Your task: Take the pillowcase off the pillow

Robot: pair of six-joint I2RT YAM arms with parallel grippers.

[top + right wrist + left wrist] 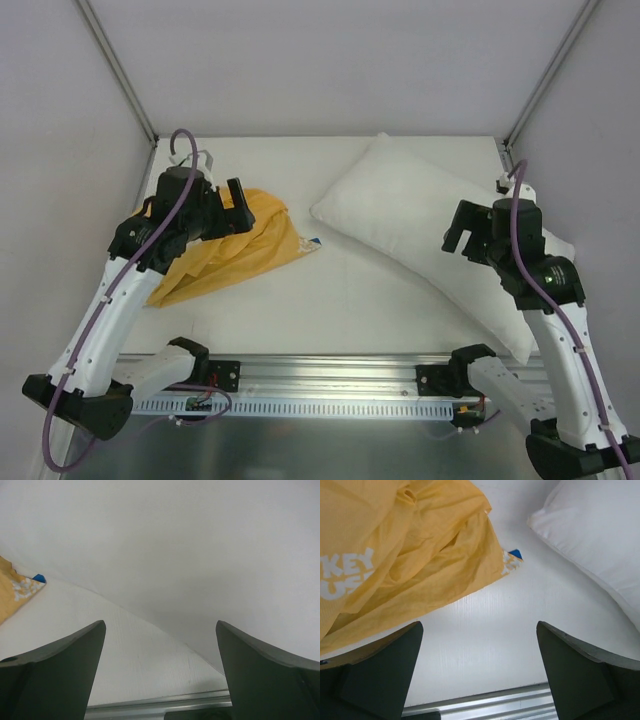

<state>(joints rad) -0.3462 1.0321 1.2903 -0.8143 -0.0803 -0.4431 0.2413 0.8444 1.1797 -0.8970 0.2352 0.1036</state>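
Both arm bases and the aluminium rail sit at the bottom edge of the top view, along the near side of the white table.

Top view:
- The pillowcase lies crumpled at left, orange-yellow side up, and is fully off the pillow.
- The pillow lies diagonally at right, bare and white. A strip of table separates the two.
- The left gripper hangs over the far part of the pillowcase.
- The right gripper hangs over the middle of the pillow.

Left wrist view:
- The left gripper has its fingers wide apart, with nothing between them but table.
- The pillowcase fills the upper left, with part of its white lettering visible. A small blue corner shows at its tip.
- The fabric does not touch the left finger.
- The pillow is at upper right, clear of the fabric.

Right wrist view:
- The right gripper is spread wide and holds nothing.
- The pillow fills most of the frame beyond the fingers.
- The pillowcase tip is at the left edge, apart from the pillow.
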